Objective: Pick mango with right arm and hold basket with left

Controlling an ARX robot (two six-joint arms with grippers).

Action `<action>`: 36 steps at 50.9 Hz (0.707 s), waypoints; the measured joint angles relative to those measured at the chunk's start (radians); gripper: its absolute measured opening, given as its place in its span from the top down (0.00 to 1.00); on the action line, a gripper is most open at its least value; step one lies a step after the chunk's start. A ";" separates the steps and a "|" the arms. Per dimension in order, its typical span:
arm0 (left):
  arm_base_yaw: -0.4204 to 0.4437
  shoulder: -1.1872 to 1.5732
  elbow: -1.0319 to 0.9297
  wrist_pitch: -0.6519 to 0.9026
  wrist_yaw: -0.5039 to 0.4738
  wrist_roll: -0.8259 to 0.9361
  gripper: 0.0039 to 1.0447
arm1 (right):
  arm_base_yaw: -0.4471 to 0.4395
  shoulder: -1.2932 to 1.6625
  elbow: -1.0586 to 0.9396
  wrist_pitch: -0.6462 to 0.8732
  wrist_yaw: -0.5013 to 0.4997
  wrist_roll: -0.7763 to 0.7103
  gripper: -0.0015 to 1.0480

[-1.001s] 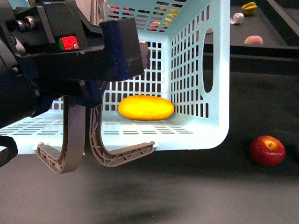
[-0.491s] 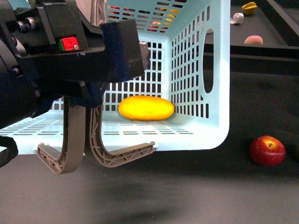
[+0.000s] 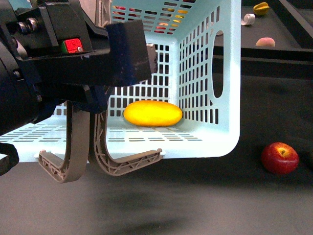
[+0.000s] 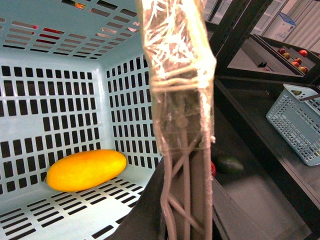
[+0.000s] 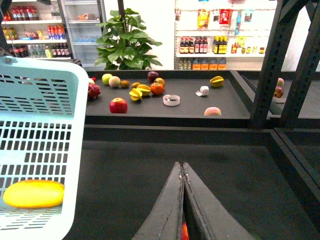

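Observation:
The light blue basket [image 3: 230,98] lies tipped on its side with its opening toward me. The yellow-orange mango [image 3: 152,113] rests inside it on the lower wall, also seen as the mango [image 4: 86,169] and the mango [image 5: 33,193]. My left gripper [image 3: 93,161], on the bulky black arm with the red button [image 3: 72,45], is shut on the basket's near edge. Its tape-wrapped fingers [image 4: 180,100] press together beside the basket wall [image 4: 60,55]. My right gripper [image 5: 182,167] is shut and empty over the dark table, to the right of the basket [image 5: 60,80], apart from it.
A red apple [image 3: 279,157] lies on the dark table right of the basket. The raised back shelf carries a peach [image 3: 265,42], a star fruit [image 3: 260,8], a tape roll [image 5: 171,100] and several more fruits. Black frame posts [image 5: 267,60] stand at right. Another blue basket [image 4: 295,115] sits beyond.

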 joint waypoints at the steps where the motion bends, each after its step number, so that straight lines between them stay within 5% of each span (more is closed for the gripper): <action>1: 0.000 0.000 0.000 0.000 0.000 0.000 0.91 | 0.000 0.000 0.000 0.000 0.000 0.000 0.93; 22: 0.038 0.091 0.069 0.005 -0.114 0.119 0.91 | 0.000 -0.001 0.000 0.000 0.000 0.000 0.32; 29: 0.146 0.206 0.201 0.016 -0.227 -0.116 0.91 | 0.000 -0.001 0.000 0.000 0.000 0.001 0.06; 36: 0.270 0.314 0.325 -0.057 -0.347 -0.432 0.91 | 0.000 -0.001 0.000 0.000 0.000 0.000 0.08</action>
